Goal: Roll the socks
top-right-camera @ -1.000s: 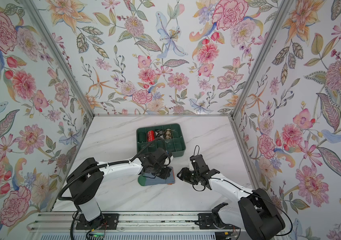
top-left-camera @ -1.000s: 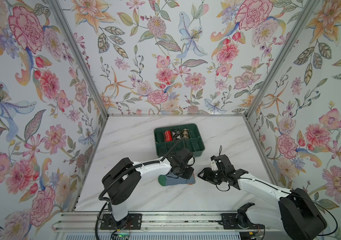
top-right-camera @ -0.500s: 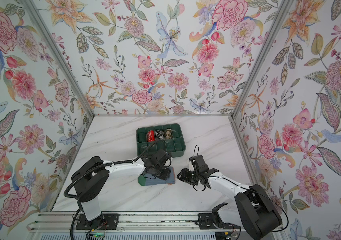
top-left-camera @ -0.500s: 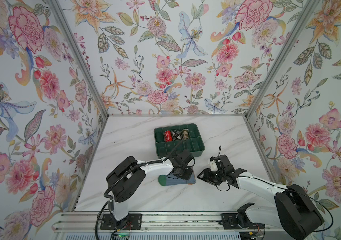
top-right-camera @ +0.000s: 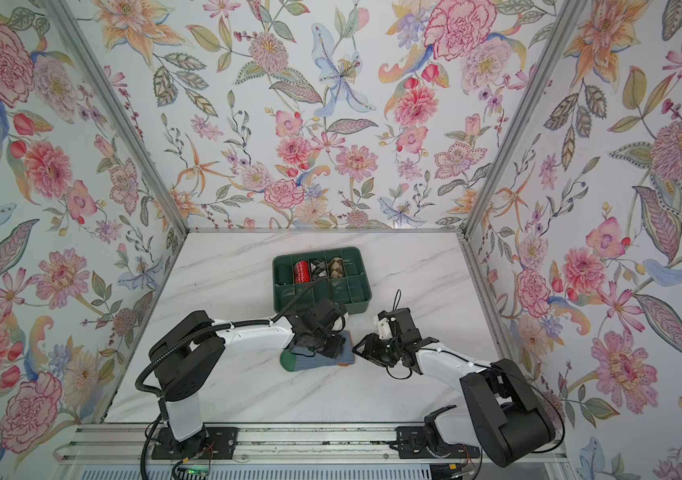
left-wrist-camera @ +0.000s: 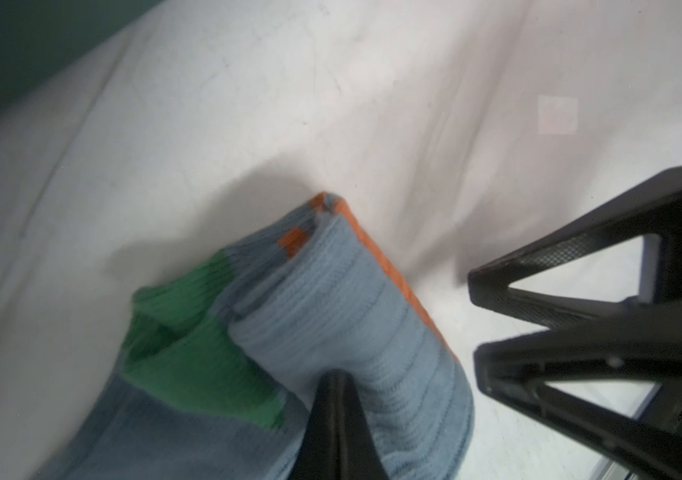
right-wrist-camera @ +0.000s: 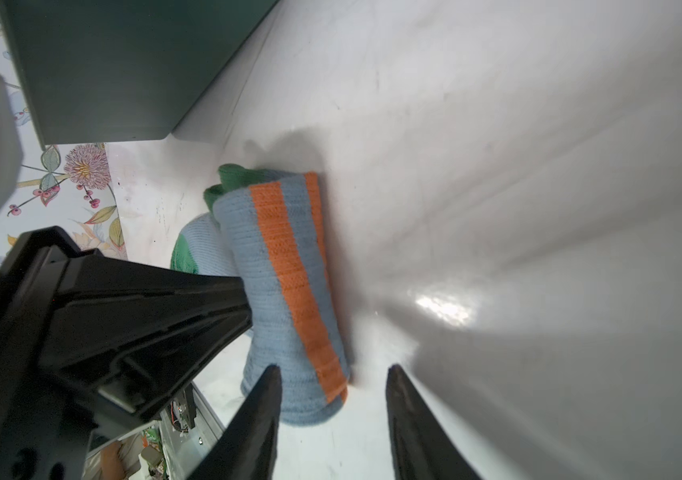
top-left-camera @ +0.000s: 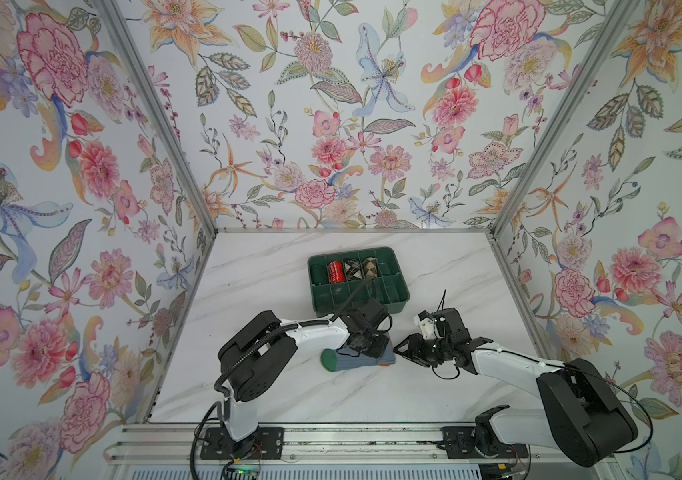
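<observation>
The socks [top-left-camera: 349, 365] [top-right-camera: 310, 362] lie as a half-rolled bundle on the white table [top-left-camera: 272, 291], lower middle in both top views, just below the green tray [top-left-camera: 397, 302]. The left gripper [left-wrist-camera: 337, 409] is clenched shut, its tip pressing into the roll. The right gripper [right-wrist-camera: 333, 370] sits just beside the orange-striped end, fingers spread and grasping nothing.
</observation>
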`<state>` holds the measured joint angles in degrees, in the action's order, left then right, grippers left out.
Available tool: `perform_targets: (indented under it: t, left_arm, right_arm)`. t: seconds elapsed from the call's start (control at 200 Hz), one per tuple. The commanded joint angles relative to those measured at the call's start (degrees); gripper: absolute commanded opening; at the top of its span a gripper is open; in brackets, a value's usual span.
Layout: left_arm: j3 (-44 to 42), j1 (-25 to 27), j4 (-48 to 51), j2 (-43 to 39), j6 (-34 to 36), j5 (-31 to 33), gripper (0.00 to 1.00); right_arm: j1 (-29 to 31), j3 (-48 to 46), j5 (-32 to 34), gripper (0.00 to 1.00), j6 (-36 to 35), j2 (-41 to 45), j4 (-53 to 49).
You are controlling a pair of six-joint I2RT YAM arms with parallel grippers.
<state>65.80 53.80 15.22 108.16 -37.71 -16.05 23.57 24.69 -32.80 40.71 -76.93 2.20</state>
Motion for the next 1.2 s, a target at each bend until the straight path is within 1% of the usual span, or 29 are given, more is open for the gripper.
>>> perform_targets:
  t: [0.0, 0.335, 0.646, 0.746, 0.936, 0.986, 1.041, 1.071, 1.096, 1.151, 1.171, 1.196]
  left_arm:
    - [-0.66, 0.29, 3.18, 2.98, 0.49, 0.95, 0.01]
    - [-3.43, -0.80, 1.02, 2.23, -0.46, -0.53, 0.01]
    - [-6.87, -2.33, -2.60, 0.73, -1.80, -2.82, 0.01]
    - [-8.67, -2.82, -4.70, 0.16, -2.75, -3.87, 0.01]
    - [-9.99, -3.26, -5.23, -0.16, -2.69, -4.51, 0.01]
    - [-10.16, -3.34, -5.29, -0.27, -2.68, -4.60, 0.01]
    - [-10.25, -3.42, -5.29, -0.38, -2.48, -4.69, 0.01]
    - [-10.34, -3.44, -5.16, -0.37, -2.46, -4.82, 0.01]
    - [-10.34, -3.51, -5.20, -0.33, -2.42, -4.86, 0.01]
    - [-10.43, -3.50, -5.21, -0.43, -2.23, -4.90, 0.01]
    - [-10.51, -3.50, -5.20, -0.51, -2.19, -4.95, 0.01]
    - [-10.56, -3.61, -5.30, -0.57, -2.16, -5.03, 0.01]
  right_arm:
    - [-0.62, -1.13, -2.39, 0.42, -0.46, -1.74, 4.02]
    - [-1.20, -1.96, -5.42, 0.36, 0.75, -8.85, 11.25]
    - [-1.02, -3.39, -6.82, 0.35, 1.28, -14.01, 16.02]
    - [-1.06, -4.57, -7.48, 0.35, 2.54, -15.72, 19.57]
    - [-0.82, -6.39, -8.87, 0.29, 6.09, -17.92, 26.98]
    - [-0.55, -6.44, -8.63, 0.26, 6.25, -17.55, 27.33]
    - [-0.29, -6.20, -8.20, 0.20, 6.18, -16.86, 27.04]
    - [-0.07, -6.12, -7.80, 0.17, 6.14, -16.33, 26.67]
    - [0.07, -6.06, -7.33, 0.11, 5.88, -15.76, 26.21]
    - [0.46, -5.80, -5.70, 0.02, 5.32, -14.35, 24.61]
    - [0.63, -5.65, -5.08, 0.00, 4.99, -13.75, 23.70]
    - [0.83, -5.26, -4.21, 0.00, 4.56, -12.98, 22.35]
